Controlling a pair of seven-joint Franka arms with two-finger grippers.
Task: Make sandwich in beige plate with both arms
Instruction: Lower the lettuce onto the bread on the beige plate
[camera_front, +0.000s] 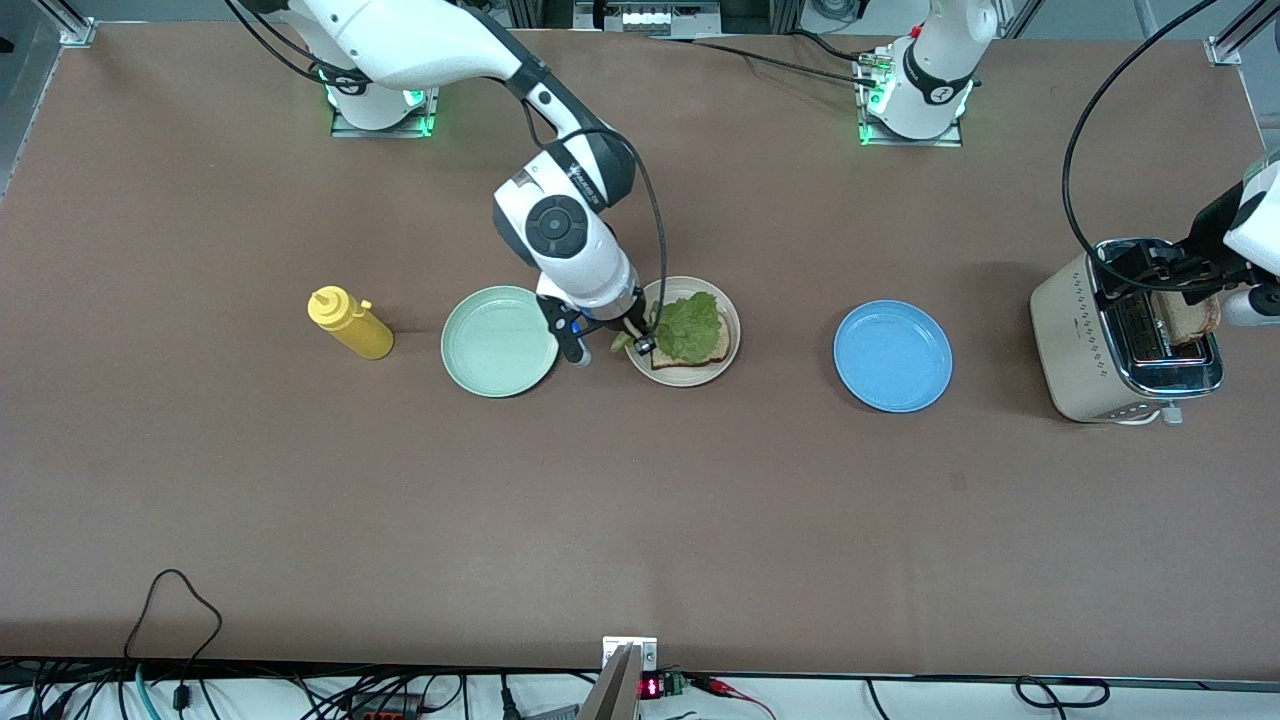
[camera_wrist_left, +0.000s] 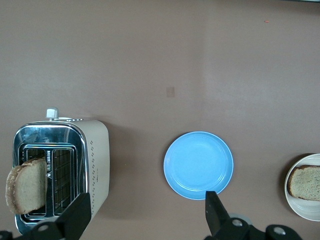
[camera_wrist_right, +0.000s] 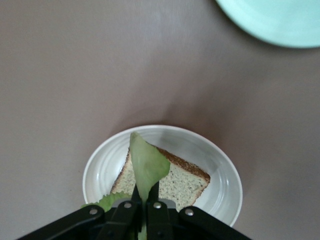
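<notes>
The beige plate (camera_front: 729, 318) sits mid-table and holds one toast slice (camera_front: 692, 357) with a green lettuce leaf (camera_front: 690, 325) lying over it. My right gripper (camera_front: 640, 340) is over the plate's rim toward the right arm's end and is shut on the leaf's edge. In the right wrist view the leaf (camera_wrist_right: 146, 165) hangs from the right gripper (camera_wrist_right: 145, 197) above the toast (camera_wrist_right: 182, 182) and plate (camera_wrist_right: 222, 172). A second toast slice (camera_front: 1197, 318) stands in the toaster (camera_front: 1090, 340). My left gripper (camera_front: 1175, 285) hovers open over the toaster, its fingers (camera_wrist_left: 80, 215) wide apart.
A mint green plate (camera_front: 499, 341) lies beside the beige plate toward the right arm's end, with a yellow squeeze bottle (camera_front: 350, 322) past it. A blue plate (camera_front: 892, 356) lies between the beige plate and the toaster, and it also shows in the left wrist view (camera_wrist_left: 198, 165).
</notes>
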